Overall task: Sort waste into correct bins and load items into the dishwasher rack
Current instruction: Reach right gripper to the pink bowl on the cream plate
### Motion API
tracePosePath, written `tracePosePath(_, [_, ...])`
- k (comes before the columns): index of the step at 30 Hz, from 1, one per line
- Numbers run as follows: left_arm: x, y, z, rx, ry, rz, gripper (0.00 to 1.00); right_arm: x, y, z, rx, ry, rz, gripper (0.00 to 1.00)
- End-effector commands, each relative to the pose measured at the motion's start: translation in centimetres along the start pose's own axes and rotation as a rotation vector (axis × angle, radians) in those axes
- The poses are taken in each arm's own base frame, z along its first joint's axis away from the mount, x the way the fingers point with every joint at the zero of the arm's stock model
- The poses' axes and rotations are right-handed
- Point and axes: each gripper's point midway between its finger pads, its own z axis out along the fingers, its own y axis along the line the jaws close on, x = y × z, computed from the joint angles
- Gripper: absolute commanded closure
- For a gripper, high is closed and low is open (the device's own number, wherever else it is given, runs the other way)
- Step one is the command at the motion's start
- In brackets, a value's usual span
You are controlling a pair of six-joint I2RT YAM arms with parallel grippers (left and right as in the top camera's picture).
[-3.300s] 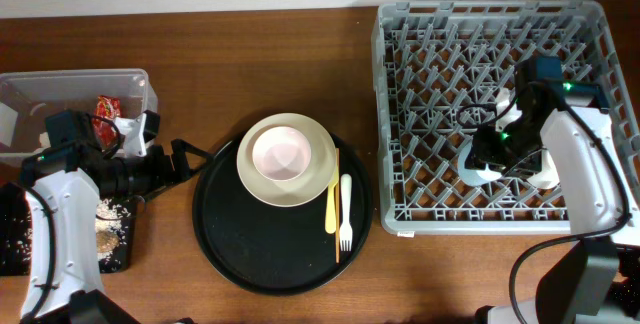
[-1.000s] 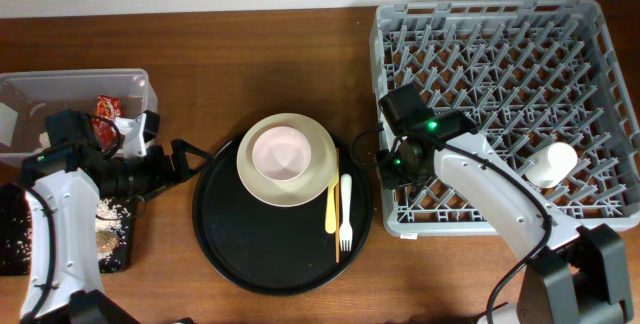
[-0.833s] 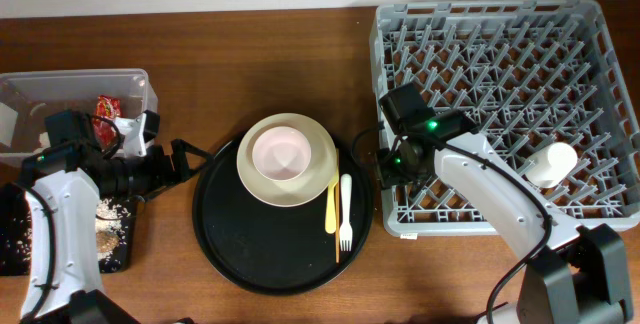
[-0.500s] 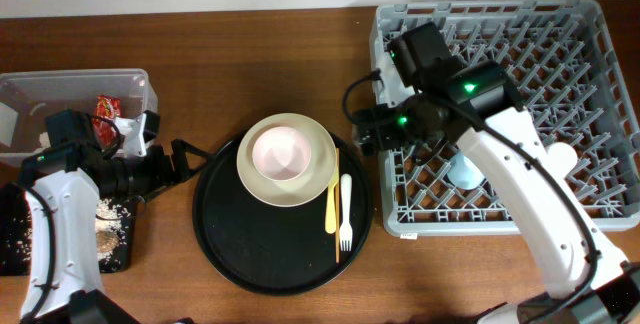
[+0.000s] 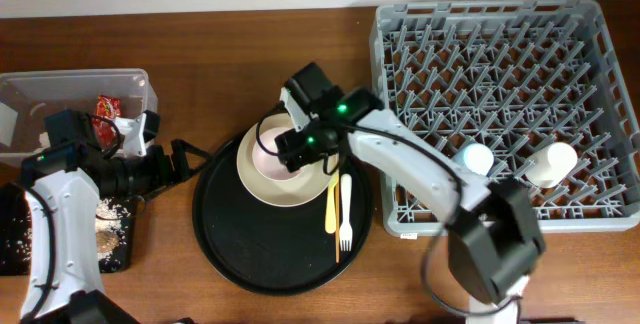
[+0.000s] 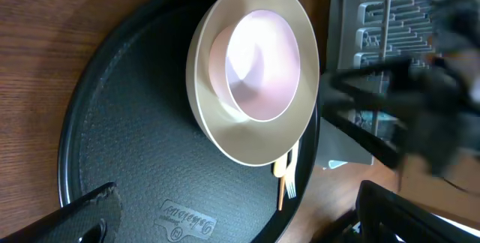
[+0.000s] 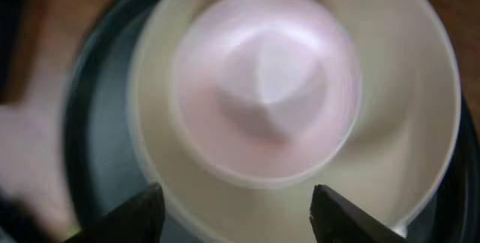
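Right claw [image 7: 236, 196] released, spread above pink bowl [image 7: 262, 85] on cream plate [image 7: 420, 123]; left claw [image 6: 236, 190] released, empty.

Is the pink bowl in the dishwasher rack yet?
No. The round pink bowl sits on the large cream plate, on the round black tray.

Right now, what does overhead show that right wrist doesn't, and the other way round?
Only overhead: the rack with the blue cup and cream cup in it, the fork and yellow utensil on the round tray, and the tub.
Only right wrist: nothing.
Both: the right gripper with its fingers apart, over the plate, and the bowl sitting on the plate, on the round tray.
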Motion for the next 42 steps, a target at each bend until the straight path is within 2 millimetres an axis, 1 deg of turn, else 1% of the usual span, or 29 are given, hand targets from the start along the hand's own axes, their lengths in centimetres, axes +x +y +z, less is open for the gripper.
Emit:
tracePosePath(1, [-0.4,0.0,-0.2,0.001,-0.009,0.004,0.0,0.2,-3.1,3.9,0.129,0.02,0.013,0.35])
tracePosePath(3, [-0.4,0.0,-0.2,0.001,-0.009,0.004,0.0,-0.2,-3.6,5.1,0.143,0.008,0.011,0.36])
tracePosePath(7, [-0.4,0.0,-0.2,0.001,-0.009,0.004,0.01,-1.2,-4.0,5.2,0.167,-0.033,0.005,0.39])
tracePosePath(8, [-0.4,0.0,-0.2,0.001,-0.009,0.004,0.01,-1.3,-4.0,5.2,0.166,-0.036,0.004,0.46])
tracePosePath(9, [-0.4,0.0,-0.2,0.001,-0.009,0.004,0.0,-1.3,-4.0,5.2,0.166,-0.035,0.004,0.57])
tracePosePath(11, [-0.4,0.0,-0.2,0.001,-0.009,0.004,0.01,-1.3,-4.0,5.2,0.166,-0.036,0.004,0.64])
tracePosePath(13, [-0.4,0.0,-0.2,0.001,-0.009,0.004,0.01,-1.3,-4.0,5.2,0.166,-0.036,0.004,0.65])
tracePosePath(14, [-0.4,0.0,-0.2,0.001,-0.01,0.004,0.01,-1.3,-4.0,5.2,0.166,-0.036,0.005,0.64])
tracePosePath(16, [-0.4,0.0,-0.2,0.001,-0.009,0.004,0.01,-1.3,-4.0,5.2,0.166,-0.035,0.004,0.53])
tracePosePath(17, [-0.4,0.0,-0.2,0.001,-0.009,0.004,0.0,-1.3,-4.0,5.2,0.166,-0.035,0.004,0.54])
tracePosePath(18, [-0.4,0.0,-0.2,0.001,-0.009,0.004,0.0,-1.2,-4.0,5.2,0.167,-0.032,0.005,0.59])
tracePosePath(19, [-0.4,0.0,-0.2,0.001,-0.009,0.004,0.01,-1.1,-4.0,5.3,0.168,-0.03,0.005,0.61])
tracePosePath(23, [-0.4,0.0,-0.2,0.001,-0.009,0.004,0.01,-1.0,-4.2,5.3,0.177,-0.025,0.007,0.62])
tracePosePath(25, [-0.4,0.0,-0.2,0.001,-0.009,0.004,0.01,-0.9,-4.6,5.5,0.192,-0.021,0.008,0.64])
tracePosePath(29, [-0.4,0.0,-0.2,0.001,-0.009,0.004,0.01,-0.8,-4.6,5.6,0.195,-0.02,0.008,0.66])
tracePosePath(42, [-0.4,0.0,-0.2,0.001,-0.009,0.004,0.0,0.5,-5.0,5.8,0.209,0.028,0.015,0.66])
